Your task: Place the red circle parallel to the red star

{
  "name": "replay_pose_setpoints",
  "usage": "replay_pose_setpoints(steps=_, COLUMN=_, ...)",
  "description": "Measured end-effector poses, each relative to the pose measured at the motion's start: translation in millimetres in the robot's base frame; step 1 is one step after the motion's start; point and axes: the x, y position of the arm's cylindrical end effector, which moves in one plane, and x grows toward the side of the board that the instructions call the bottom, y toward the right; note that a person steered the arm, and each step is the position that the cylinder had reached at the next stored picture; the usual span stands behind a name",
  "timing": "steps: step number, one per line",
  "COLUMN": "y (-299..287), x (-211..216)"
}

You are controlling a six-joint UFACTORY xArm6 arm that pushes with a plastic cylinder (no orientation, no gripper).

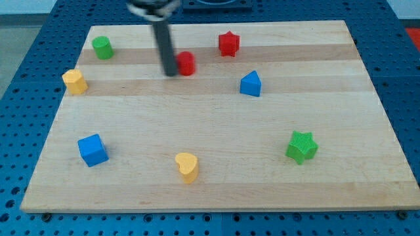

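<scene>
On the wooden board (216, 183), my tip (170, 73) touches the red circle (187, 63), red star (228, 43) nearby; no pincer shows.

my tip (170, 73) touching red circle (187, 63) on its left, upper centre of frame; red star (228, 44) just upper right of circle, apart

Lighting is bright, even and diffuse across the pale wooden counter (216, 177), with no hard glare spot. Shadows are short and soft, sitting close under each block, as at the green star-shaped block (302, 146) and the blue cube block (92, 149). My dark rod is smeared by motion blur; my tip (170, 72) has a fuzzy outline. Overall sharpness is moderate and block edges are slightly soft. Counter edges appear straight, with perspective taper only.
</scene>
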Motion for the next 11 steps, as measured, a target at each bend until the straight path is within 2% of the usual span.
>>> replay_pose_setpoints(steps=1, y=96, x=-4)
replay_pose_setpoints(steps=3, y=-57, x=2)
replay_pose_setpoints(steps=4, y=-18, x=-31)
replay_pose_setpoints(steps=5, y=63, x=-49)
replay_pose_setpoints(steps=7, y=95, x=-3)
replay_pose_setpoints(steps=8, y=152, x=-17)
replay_pose_setpoints(steps=9, y=175, x=-45)
replay_pose_setpoints(steps=10, y=125, x=-36)
replay_pose_setpoints(steps=11, y=150, x=-58)
